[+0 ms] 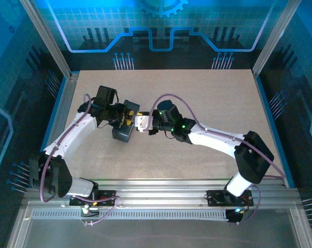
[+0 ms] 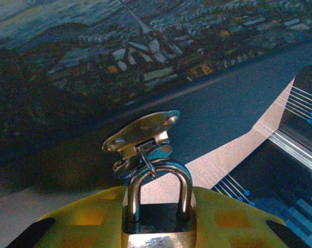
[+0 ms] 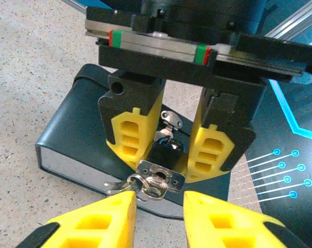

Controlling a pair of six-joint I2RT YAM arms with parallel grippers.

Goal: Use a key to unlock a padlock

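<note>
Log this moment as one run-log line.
left fingers: shut on padlock | shackle: through box hasp, closed | right fingers: at key bunch, grip unclear

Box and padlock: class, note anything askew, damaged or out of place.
One thing stands out. The box hangs from the padlock, off the table. The padlock hangs closed through the clasp, held in the left gripper. The keys hang at the padlock's keyhole.

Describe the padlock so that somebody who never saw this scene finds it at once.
Look at the dark blue tin box near the middle of the table. At its hasp, the left claw pinches the padlock between yellow fingers. Unlike the flat hasp plate, it has a curved silvery shackle.
</note>
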